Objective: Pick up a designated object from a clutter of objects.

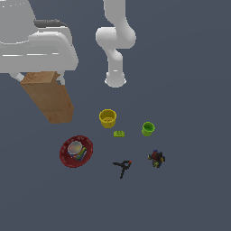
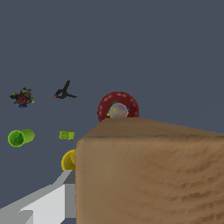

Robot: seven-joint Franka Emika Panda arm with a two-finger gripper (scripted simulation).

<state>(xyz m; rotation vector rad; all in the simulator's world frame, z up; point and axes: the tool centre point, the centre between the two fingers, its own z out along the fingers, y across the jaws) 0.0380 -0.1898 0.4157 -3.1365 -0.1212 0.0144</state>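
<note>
The tan-brown box (image 1: 48,97) is clamped between my gripper's (image 1: 39,77) fingers and looks held up above the floor, at the exterior view's upper left. In the wrist view the box (image 2: 148,175) fills the near part of the picture, with one white finger (image 2: 48,203) against its side. The other finger is hidden behind the box. The clutter lies below and apart from it.
On the floor lie a yellow cup (image 1: 108,118) (image 2: 68,160), a green cup (image 1: 148,129) (image 2: 19,137), a tiny green brick (image 1: 119,133) (image 2: 66,135), a red bowl (image 1: 64,155) (image 2: 101,105) with small items in it, a black clamp (image 1: 122,166) (image 2: 64,92) and a dark toy (image 1: 156,158) (image 2: 22,98). The arm's base (image 1: 115,79) stands behind them.
</note>
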